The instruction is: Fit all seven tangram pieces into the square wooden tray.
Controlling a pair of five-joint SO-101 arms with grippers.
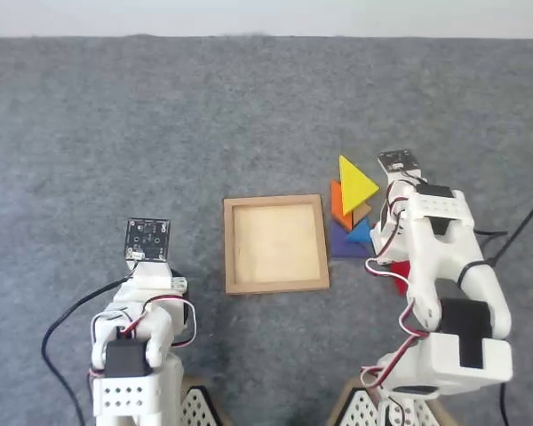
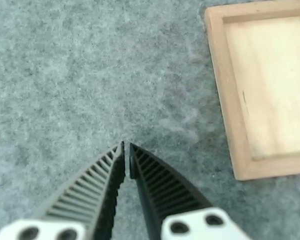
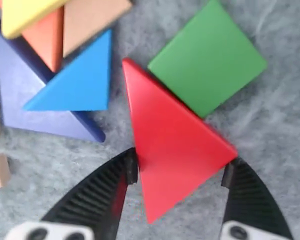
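While the right gripper (image 3: 180, 170) is straddling the flat red wooden triangle (image 3: 175, 145), jaws spread wide with a tip just beside each slanted edge, we are worrying about a slip. Tips closing on edges that are not parallel are likely to spin the thin piece or squirt it out, knocking the green wooden square (image 3: 207, 62) lying against it. We are also expecting the fuzzy grey carpet (image 1: 160, 106) to snag tips reaching under so low a piece.

The left gripper (image 2: 126, 147) is hanging closed and holding nothing beside the square pale wooden tray (image 1: 230, 244), which is raised-rimmed and smooth-floored. All the pieces are lying outside it, to its right. They are looking matte, painted and crisp-cornered, with the bright blue triangle (image 3: 80, 80) lying across a dark purple triangle (image 3: 20, 100).
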